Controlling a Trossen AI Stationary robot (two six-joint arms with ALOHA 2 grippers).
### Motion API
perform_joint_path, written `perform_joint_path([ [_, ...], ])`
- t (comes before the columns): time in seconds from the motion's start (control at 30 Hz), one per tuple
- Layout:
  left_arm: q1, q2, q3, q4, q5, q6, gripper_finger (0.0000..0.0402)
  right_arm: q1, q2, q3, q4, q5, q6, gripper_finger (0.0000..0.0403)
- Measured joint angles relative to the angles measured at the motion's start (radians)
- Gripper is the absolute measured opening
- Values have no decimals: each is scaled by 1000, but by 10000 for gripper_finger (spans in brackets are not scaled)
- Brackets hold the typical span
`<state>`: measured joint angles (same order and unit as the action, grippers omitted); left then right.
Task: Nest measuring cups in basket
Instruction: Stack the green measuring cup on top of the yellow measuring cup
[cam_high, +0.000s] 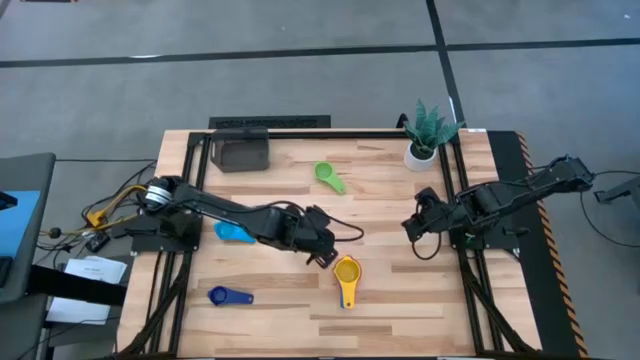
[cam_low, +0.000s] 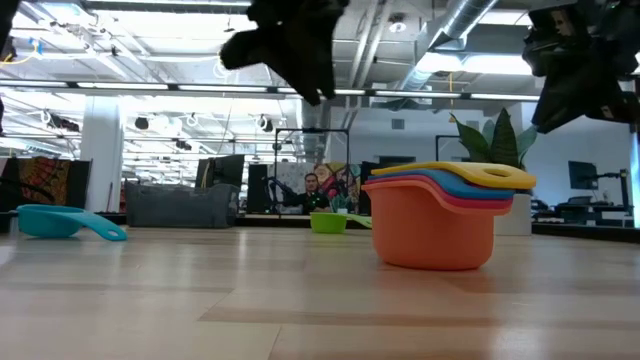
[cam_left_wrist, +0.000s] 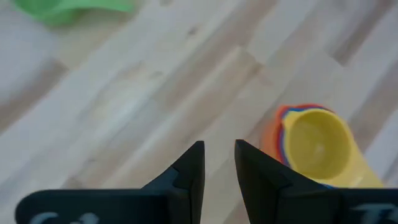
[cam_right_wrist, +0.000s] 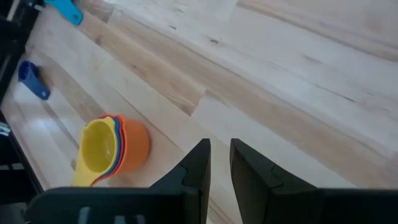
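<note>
Left claw (cam_high: 327, 258) hovering lower centre, narrowly parted, empty, beside nested stack of round plastic cups, yellow on top (cam_high: 346, 272); right claw (cam_high: 412, 229) mid-right, narrowly parted, empty.

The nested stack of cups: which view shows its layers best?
The low view: the nested stack shows side-on, orange under red, blue and yellow rims. The high and left wrist views show mostly the yellow cup; the right wrist view sees it aslant.

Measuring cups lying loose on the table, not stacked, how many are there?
3: a green cup near the plant, a light blue cup by the left arm, and a dark blue cup near the front edge. The rest sit nested in the stack.
</note>
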<state>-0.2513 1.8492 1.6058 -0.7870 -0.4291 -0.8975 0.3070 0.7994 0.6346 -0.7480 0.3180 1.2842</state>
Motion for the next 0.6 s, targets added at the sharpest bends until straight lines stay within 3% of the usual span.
perform_joint_path([
  [0.6, 12, -17, -55, -308, 30, -92, 75, -2, 0, 0, 23, 0, -13, 85],
])
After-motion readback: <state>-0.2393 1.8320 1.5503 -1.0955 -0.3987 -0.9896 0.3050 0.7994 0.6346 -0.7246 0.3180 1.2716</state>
